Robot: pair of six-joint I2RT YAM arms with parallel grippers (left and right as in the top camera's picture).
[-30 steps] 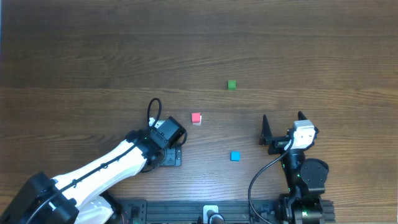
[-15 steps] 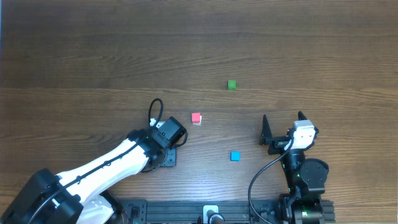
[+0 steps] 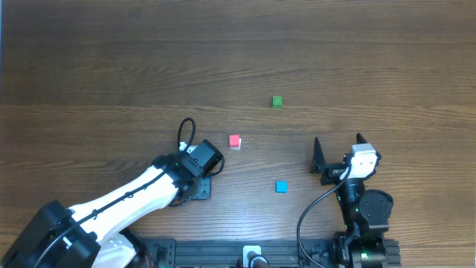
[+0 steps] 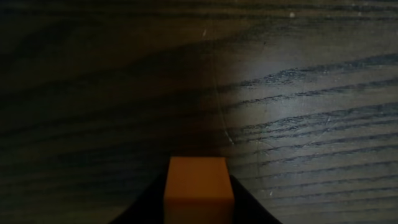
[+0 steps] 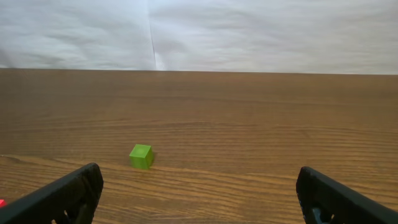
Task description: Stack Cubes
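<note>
An orange cube (image 4: 198, 179) is pinched between the left gripper's (image 4: 198, 202) fingers, near the table edge where the arms stand. The right gripper (image 3: 337, 140) is held spread wide, empty.

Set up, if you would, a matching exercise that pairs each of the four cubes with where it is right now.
Things:
1. green cube
2. pink cube
3. blue cube
4. orange cube

Places:
A. between the fingers of the left gripper
B. lying free, lowest in the top view
C. lying free, highest in the top view
D. lying free, closest to the left gripper

Pairs: 1-C, 2-D, 3-B, 4-A
</note>
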